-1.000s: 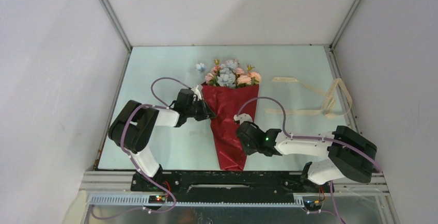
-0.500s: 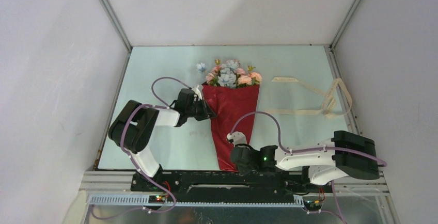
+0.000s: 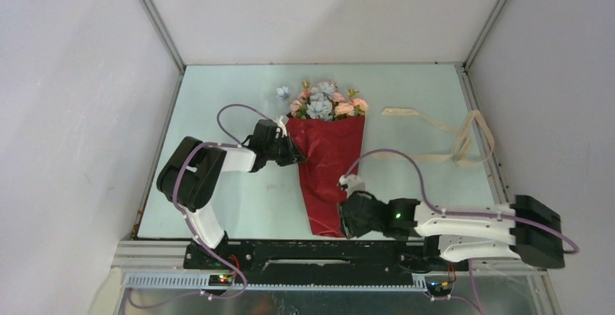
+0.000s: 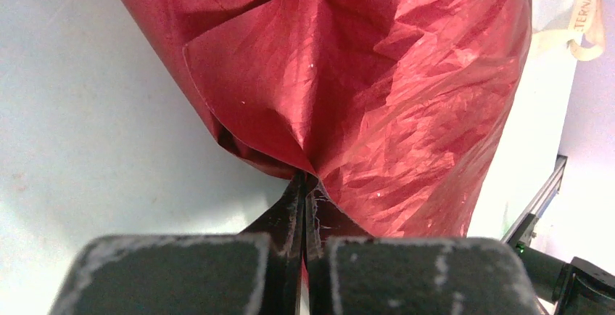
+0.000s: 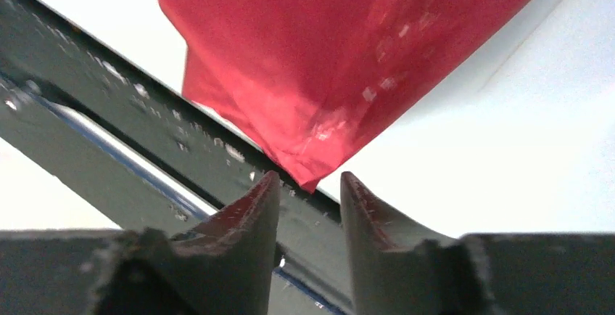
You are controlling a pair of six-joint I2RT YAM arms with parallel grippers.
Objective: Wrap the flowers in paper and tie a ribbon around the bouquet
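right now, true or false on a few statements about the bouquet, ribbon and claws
1. The left claw is shut on the paper's edge. True.
2. The ribbon is tied around the bouquet. False: it lies loose on the table, right of the paper.
3. The flowers stick out of the paper's far end. True.
4. The right claw is clamped on the paper's near tip. False: its jaws stand apart, with the tip just ahead of them.
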